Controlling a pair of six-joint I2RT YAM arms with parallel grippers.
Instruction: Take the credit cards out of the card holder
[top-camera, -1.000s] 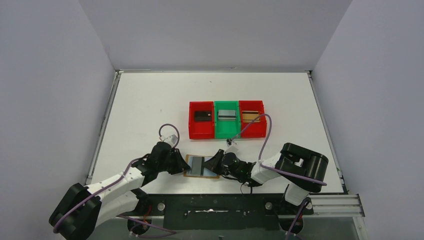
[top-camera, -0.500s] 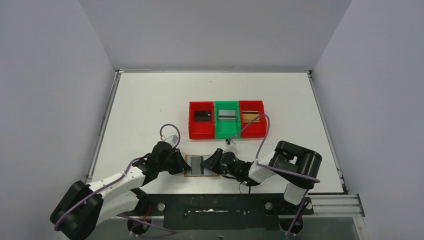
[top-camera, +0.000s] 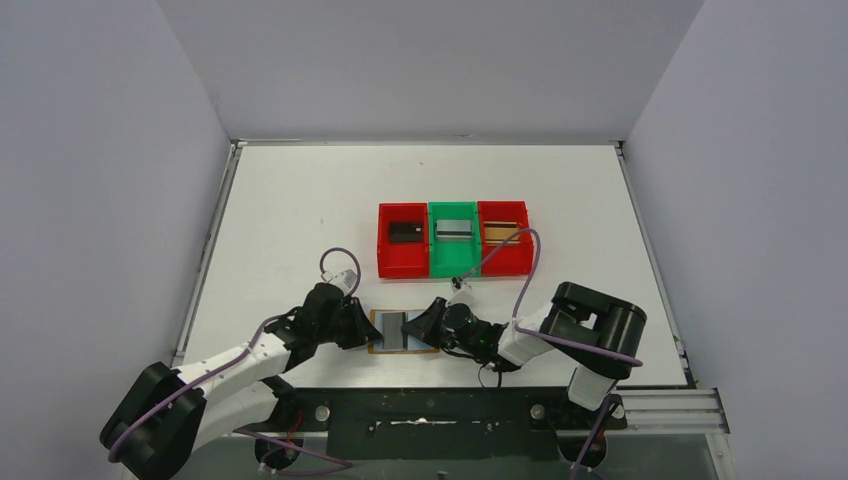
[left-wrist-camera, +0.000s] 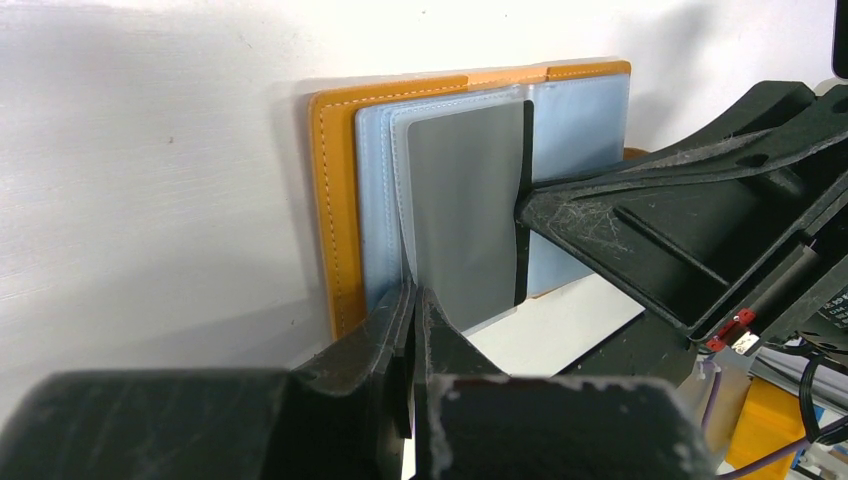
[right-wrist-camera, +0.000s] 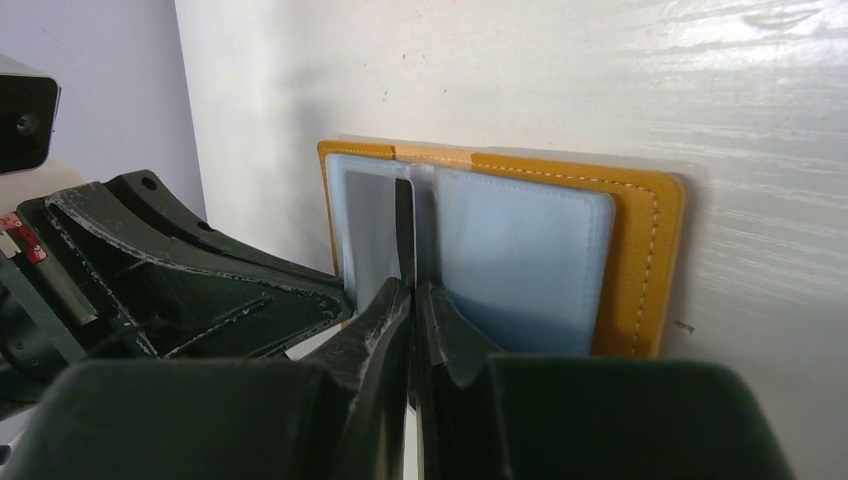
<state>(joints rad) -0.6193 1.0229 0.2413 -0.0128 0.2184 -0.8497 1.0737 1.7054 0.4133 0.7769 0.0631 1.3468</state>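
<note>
A white table (top-camera: 300, 200) has three bins in a row. The left red bin (top-camera: 385, 262) holds a black card (top-camera: 404, 232). The green bin (top-camera: 452, 264) holds a silver card (top-camera: 454, 229). The right red bin (top-camera: 508, 264) holds a gold-brown card (top-camera: 497, 233). Nearer the arms, the card holder (top-camera: 405, 339) lies open and flat with a grey card (top-camera: 390, 328) in it. The left gripper (top-camera: 362, 327) touches its left side. The right gripper (top-camera: 425, 322) touches its right side.

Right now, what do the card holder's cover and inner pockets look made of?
The card holder cover looks like leather or imitation: matte mustard, pale edge stitching. The inner pockets look like vinyl, perhaps: smooth, pale blue-grey, slight sheen.
</note>
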